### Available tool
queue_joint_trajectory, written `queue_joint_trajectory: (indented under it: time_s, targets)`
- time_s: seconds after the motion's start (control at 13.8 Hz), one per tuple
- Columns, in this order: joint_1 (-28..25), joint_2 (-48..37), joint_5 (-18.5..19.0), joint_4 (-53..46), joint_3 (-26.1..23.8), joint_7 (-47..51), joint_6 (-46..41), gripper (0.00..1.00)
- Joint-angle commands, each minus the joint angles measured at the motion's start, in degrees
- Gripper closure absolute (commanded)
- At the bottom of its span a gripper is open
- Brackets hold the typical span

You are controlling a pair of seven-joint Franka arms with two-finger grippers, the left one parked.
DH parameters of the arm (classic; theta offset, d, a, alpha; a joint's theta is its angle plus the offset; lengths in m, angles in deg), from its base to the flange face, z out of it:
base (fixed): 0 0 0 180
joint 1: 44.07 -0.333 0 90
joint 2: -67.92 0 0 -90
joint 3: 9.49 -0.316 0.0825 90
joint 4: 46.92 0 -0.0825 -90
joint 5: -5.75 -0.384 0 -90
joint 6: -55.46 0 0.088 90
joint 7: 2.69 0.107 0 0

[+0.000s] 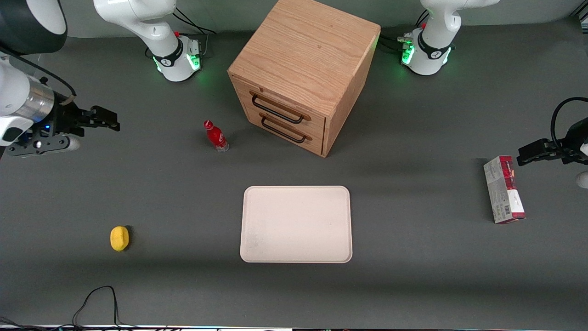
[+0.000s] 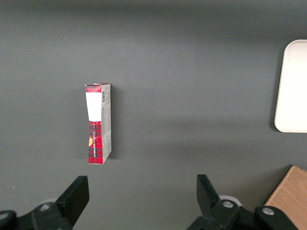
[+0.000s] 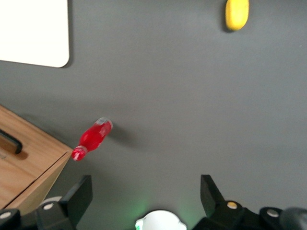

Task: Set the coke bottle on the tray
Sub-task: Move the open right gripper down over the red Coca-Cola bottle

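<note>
Front view, gripper (image 1: 112, 120) open, well apart from coke bottle (image 1: 216, 136)

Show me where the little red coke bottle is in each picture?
Front view: the coke bottle stands on the table, in front of the wooden drawer box, farther from the camera than the tray.
Right wrist view: the bottle sits beside the box's corner; the claw is open, up above the table.
Left wrist view: not in it.
Shared landmark: the cream tray, whose edge shows in all three.
</note>
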Motion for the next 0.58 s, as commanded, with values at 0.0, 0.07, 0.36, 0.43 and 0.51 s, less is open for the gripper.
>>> queue_joint_trajectory:
  time_s: [0.0, 0.07, 0.36, 0.43, 0.51]
  targets:
    - [-7.5, -2.1, -0.8, -1.2, -0.3, 10.8, -2.6, 0.00]
    - [-10.5, -2.3, -0.8, -2.0, -0.3, 14.9, -3.1, 0.00]
    - [-16.7, -3.4, -2.6, -1.2, 0.1, 20.7, -5.0, 0.00]
    - [-16.7, -3.5, -2.7, -0.7, 0.1, 20.6, -5.0, 0.00]
    - [-16.7, -3.6, -2.7, 0.4, 0.1, 20.3, -4.9, 0.00]
